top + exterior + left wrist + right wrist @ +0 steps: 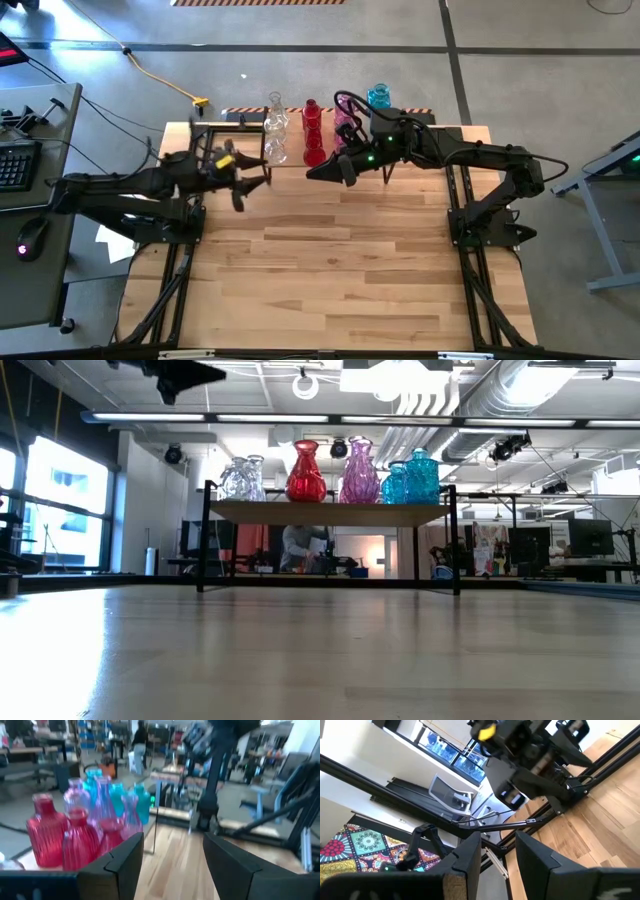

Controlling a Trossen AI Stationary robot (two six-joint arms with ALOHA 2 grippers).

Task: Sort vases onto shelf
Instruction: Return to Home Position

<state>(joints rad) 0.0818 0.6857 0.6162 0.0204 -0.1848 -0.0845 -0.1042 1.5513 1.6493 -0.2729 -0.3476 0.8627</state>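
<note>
Vases (pixel 313 132) stand just beyond left hand (pixel 252 185).

The left arm (pixel 120 188) reaches in from its own side with a nearly level forearm. The left pincer (pixel 250 186) hangs above the surface (pixel 330 260), its fingers (pixel 125 860) half open and empty. The right arm (pixel 490 158) stretches across from the other side, elbow bent. The right pincer (pixel 318 172) points toward the left one, near it but apart, and its fingers (pixel 470 855) are parted and empty.
</note>
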